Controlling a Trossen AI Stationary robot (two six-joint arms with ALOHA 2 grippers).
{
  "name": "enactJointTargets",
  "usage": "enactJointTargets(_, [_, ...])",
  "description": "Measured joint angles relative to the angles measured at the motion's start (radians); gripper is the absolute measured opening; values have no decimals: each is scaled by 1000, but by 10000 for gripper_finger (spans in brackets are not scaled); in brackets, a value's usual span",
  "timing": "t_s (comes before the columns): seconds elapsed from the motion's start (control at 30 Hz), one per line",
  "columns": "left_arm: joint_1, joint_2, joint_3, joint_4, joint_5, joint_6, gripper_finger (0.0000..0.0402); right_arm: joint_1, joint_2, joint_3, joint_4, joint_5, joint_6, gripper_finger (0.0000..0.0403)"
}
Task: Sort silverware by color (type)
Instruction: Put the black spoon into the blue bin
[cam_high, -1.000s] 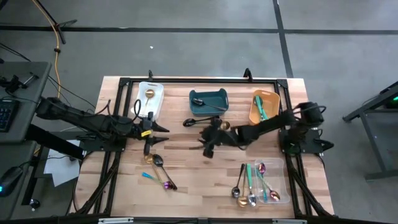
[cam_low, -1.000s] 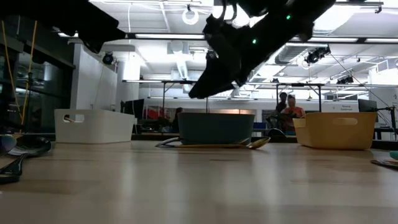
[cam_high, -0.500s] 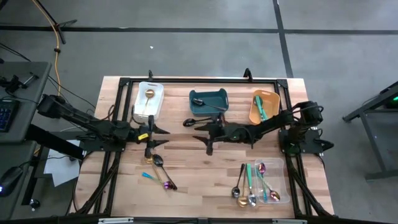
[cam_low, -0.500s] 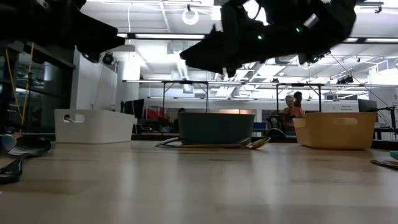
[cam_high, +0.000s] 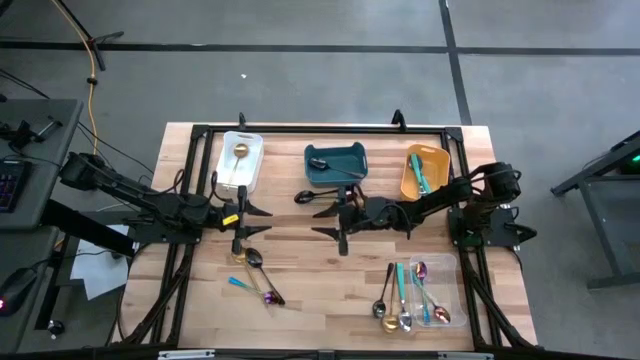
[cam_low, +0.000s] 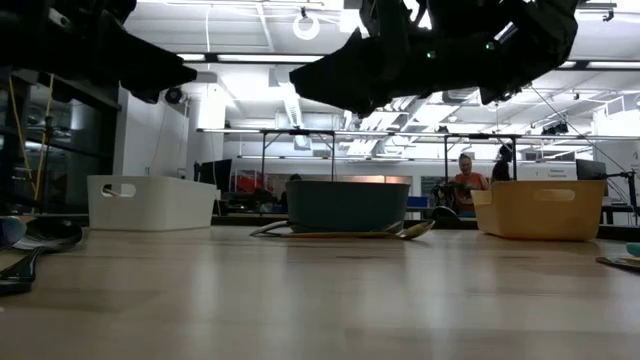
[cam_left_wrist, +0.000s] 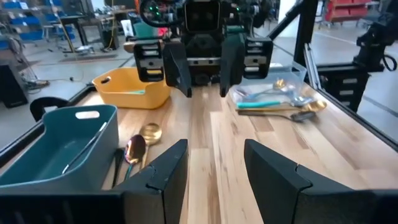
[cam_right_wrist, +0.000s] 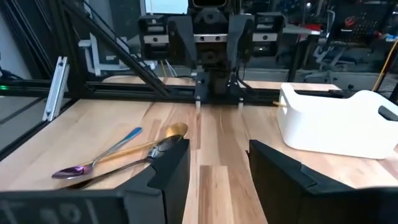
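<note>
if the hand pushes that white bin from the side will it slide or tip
Probably slide. The white bin sits flat on the smooth wooden table and looks wider than tall in the low view, so tipping seems unlikely. It holds only one gold spoon, so it is likely light and may skid or twist easily.

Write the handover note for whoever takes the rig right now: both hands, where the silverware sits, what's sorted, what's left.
Left hand: open, empty, above the table beside the white bin.
Right hand: open, empty, mid-table, facing the left hand.
Sorted: gold spoon in the white bin; black spoon in the teal bin; teal-handled piece in the orange bin.
Left: loose cluster on the table near the left hand (gold, black, purple, blue-handled); black and gold spoons in front of the teal bin; mixed pile in and beside the clear bin.
</note>
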Motion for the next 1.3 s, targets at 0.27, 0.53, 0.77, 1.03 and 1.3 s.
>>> enactJointTargets(0.27, [-11, 1, 0, -5, 26, 1, 152, -1, 0, 0, 3, 0, -78, 158])
enactJointTargets(0.53, [-95, 53, 243, -513, 22, -6, 152, 7, -33, 1, -8, 0, -102, 158])
enactJointTargets(0.77, [-230, 297, 490, -936, 26, -71, 152, 20, -103, 1, -122, 0, -86, 158])
enactJointTargets(1.03, [-290, 614, 608, -965, 37, -11, 152, 49, -121, 1, -151, 0, -70, 158])
enactJointTargets(1.3, [-290, 810, 673, -970, 171, 26, 152, 58, -121, 1, -178, 0, -70, 158])
